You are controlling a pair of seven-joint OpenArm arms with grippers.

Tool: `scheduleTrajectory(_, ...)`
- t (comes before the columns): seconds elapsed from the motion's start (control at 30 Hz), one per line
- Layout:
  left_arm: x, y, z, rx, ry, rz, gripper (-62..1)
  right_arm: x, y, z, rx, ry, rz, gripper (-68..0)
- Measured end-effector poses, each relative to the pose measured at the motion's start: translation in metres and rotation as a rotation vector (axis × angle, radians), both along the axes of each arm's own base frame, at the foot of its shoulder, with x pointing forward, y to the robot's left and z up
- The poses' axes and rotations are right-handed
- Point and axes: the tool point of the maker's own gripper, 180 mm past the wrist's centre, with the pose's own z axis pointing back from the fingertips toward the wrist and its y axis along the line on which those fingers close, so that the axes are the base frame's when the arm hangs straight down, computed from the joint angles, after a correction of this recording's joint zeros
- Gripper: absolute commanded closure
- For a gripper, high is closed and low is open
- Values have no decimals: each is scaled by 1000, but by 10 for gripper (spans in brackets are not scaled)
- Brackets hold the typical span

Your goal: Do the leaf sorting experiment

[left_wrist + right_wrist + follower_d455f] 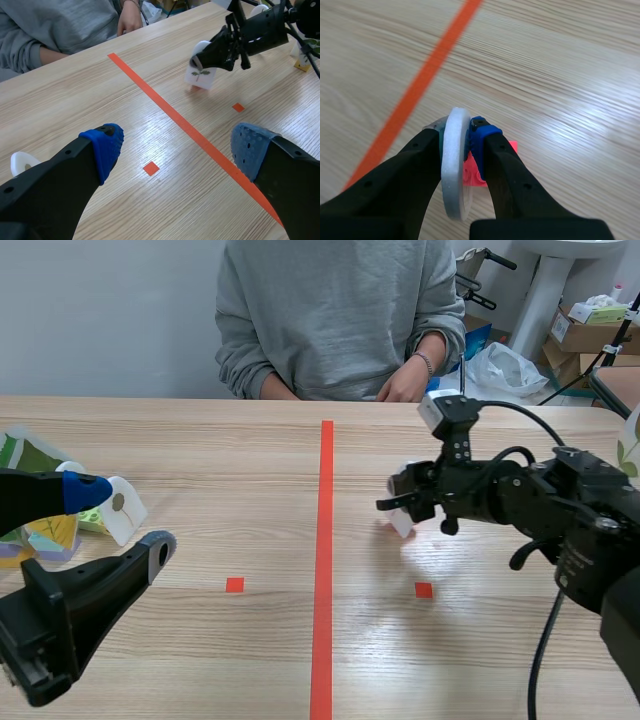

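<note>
1. Lower left of the scene view: the left pincer hangs over the pale wood-grain worktop, its fingers wide apart with nothing between them.
2. Just behind it, at the left edge, lies a heap of leaf cards, with a white card showing a round brown leaf resting against the heap.
3. An orange-red tape line runs up the middle of the worktop from its near edge to its far edge. Two small red squares flank it, one to the left and one to the right.
4. Right of centre, the right pincer is clamped on a white leaf card held upright. The left wrist view shows a green leaf sprig on that card. I cannot tell whether the card touches the wood.
5. At the far edge sits a person in a grey sweatshirt, with a hand on the worktop.
6. Upper right, beyond the worktop: cardboard boxes and a white plastic bag. Upper left: a plain pale wall.
</note>
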Motion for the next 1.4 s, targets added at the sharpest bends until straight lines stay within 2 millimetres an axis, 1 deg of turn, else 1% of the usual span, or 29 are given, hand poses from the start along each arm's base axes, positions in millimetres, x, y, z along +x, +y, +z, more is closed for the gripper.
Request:
scheduleTrajectory(0.13, 0, 0, 0, 0, 0, 0, -467, -5, -43, -8, -30, 25, -95, -22)
scheduleTrajectory(0.3, 0, 0, 0, 0, 0, 0, -467, -15, -84, -12, -61, 36, -172, -22)
scheduleTrajectory(0.47, 0, 0, 1, -2, -3, 0, -467, -26, -117, -15, -61, 48, -245, -22)
scheduleTrajectory(0.63, 0, 0, 1, -2, -3, 0, -467, -35, -141, -16, -58, 52, -306, -22)
scheduleTrajectory(0.8, 0, 0, 1, -2, -3, 0, -467, -41, -158, -17, -66, 55, -343, -22)
scheduleTrajectory(0.93, 0, 0, 1, -3, -3, 0, -467, -42, -163, -16, -74, 53, -348, -34)
scheduleTrajectory(1.03, 0, 0, 1, -2, -3, 0, -467, -41, -162, -15, -72, 45, -349, -96)
scheduleTrajectory(1.27, 0, 0, 1, -2, -3, 0, -467, -41, -163, -14, -70, 37, -350, -267)
scheduleTrajectory(1.4, 0, 0, 1, -2, -3, 0, -467, -40, -163, -14, -70, 37, -350, -337)
